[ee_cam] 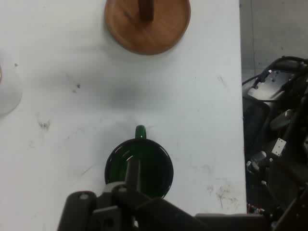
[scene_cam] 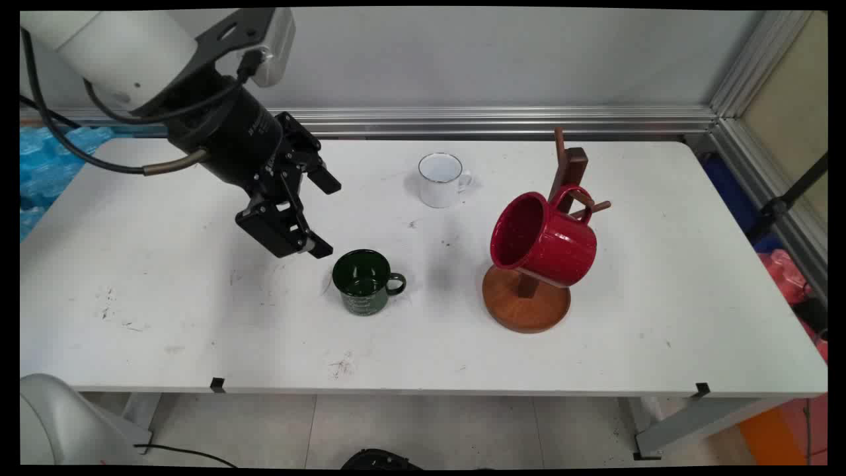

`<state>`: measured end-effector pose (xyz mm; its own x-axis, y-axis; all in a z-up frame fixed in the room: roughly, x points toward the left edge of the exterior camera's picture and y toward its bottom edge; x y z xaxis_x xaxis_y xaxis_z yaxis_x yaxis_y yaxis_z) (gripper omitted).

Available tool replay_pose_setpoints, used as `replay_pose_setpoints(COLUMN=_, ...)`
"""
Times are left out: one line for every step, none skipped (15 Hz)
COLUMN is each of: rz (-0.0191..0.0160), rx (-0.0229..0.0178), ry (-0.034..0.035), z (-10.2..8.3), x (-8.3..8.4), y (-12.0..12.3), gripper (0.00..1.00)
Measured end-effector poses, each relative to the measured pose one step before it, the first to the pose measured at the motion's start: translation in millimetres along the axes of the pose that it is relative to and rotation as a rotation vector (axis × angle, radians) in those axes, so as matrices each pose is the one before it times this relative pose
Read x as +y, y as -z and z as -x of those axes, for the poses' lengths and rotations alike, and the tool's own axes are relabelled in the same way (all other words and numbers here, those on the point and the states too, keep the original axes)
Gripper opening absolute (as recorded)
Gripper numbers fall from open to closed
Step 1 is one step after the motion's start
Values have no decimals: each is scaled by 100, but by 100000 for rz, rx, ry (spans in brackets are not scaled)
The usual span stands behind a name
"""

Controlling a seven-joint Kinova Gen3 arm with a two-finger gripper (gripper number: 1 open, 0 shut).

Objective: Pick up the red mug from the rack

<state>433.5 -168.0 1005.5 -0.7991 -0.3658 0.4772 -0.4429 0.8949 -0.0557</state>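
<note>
My black gripper hangs tilted just left of a dark green mug and a little above it, open, with nothing between its fingers. The green mug stands upright on the white table, handle pointing right. In the hand view the green mug lies right ahead, partly behind one fingertip, with its handle pointing away from me. A red mug hangs on its side from a peg of a wooden mug rack. A white mug stands upright farther back.
In the hand view the rack's round base is at the top, the white mug at the left edge, and the table's edge on the right with dark equipment beyond. Blue material lies past the table's left end.
</note>
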Motion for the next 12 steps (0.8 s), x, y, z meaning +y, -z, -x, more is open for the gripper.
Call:
replay_pose_setpoints(rz=103, rx=438, ry=278, z=-25, x=-9, y=35, gripper=100)
replay_pose_setpoints(rz=115, rx=544, ry=336, z=-54, x=-20, y=24, gripper=100)
replay_pose_setpoints(rz=63, rx=496, ry=336, z=-68, x=-28, y=2, gripper=100)
replay_pose_setpoints(rz=114, rx=491, ry=265, z=-94, x=-27, y=-25, gripper=100)
replay_pose_setpoints(rz=195, rx=824, ry=405, z=-153, x=-45, y=-38, gripper=100)
replay_pose_setpoints(rz=348, rx=1157, ry=561, z=-230, x=-66, y=-97, gripper=100)
replay_pose_setpoints(rz=472, rx=1210, ry=617, z=-234, x=-49, y=-117, gripper=100)
replay_pose_setpoints(rz=516, rx=1028, ry=521, z=-204, x=-23, y=-127, gripper=100)
replay_pose_setpoints(rz=448, rx=750, ry=302, z=-157, x=1, y=-109, gripper=100)
replay_pose_setpoints(rz=730, rx=1057, ry=474, z=-227, x=11, y=-176, gripper=100)
replay_pose_setpoints(rz=957, rx=1396, ry=483, z=-331, x=21, y=-251, gripper=100)
replay_pose_setpoints(rz=914, rx=1374, ry=518, z=-320, x=29, y=-282, gripper=100)
